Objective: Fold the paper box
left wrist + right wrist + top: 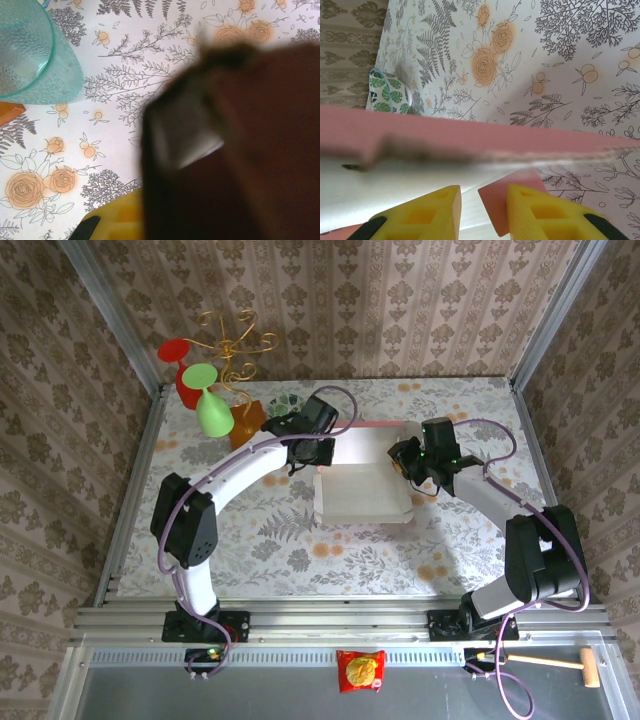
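Observation:
The paper box (360,492) lies mid-table, white inside up, with pink edges raised at the back and sides. My left gripper (308,453) is at its back left corner. In the left wrist view one yellow finger (112,219) presses against a dark, blurred flap (235,150) that hides the other finger; the jaws are shut on it. My right gripper (405,465) is at the box's right side. Its jaws (484,200) stand apart around a small pink flap (495,212), which lies against the right finger with a gap to the left one. A pink wall (470,135) crosses above.
A teal cup (30,50) stands close behind the left gripper, beside an orange-brown block (245,425). A wire stand with red and green glasses (210,390) fills the back left corner. Metal frame rails edge the table. A snack packet (360,670) and mallet (565,665) lie in front of the bases.

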`<action>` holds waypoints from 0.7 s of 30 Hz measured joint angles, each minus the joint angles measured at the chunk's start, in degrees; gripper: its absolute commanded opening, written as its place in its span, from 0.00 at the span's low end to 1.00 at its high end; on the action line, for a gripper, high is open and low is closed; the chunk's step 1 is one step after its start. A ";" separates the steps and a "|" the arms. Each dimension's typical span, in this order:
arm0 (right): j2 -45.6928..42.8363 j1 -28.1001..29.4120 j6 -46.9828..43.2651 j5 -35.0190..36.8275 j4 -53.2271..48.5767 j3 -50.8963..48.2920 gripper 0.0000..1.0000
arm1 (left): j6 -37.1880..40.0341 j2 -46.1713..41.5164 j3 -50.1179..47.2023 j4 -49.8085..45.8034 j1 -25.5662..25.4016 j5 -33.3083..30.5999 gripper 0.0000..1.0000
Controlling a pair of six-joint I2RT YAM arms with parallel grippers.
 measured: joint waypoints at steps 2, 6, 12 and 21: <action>0.02 0.15 -0.02 0.04 -0.39 0.00 0.31 | -0.22 0.22 0.24 -0.04 -0.24 0.00 0.00; 0.00 0.35 -0.02 0.26 -0.76 0.00 0.31 | -0.26 0.50 0.72 -0.07 -0.28 -0.02 0.00; -0.61 0.50 -0.52 0.26 -1.53 0.00 0.34 | -0.42 0.50 0.74 -0.26 -0.20 0.13 0.00; -15.80 -4.42 -11.50 -2.97 -4.31 1.62 0.41 | 0.50 0.50 2.64 -3.74 4.48 5.55 0.00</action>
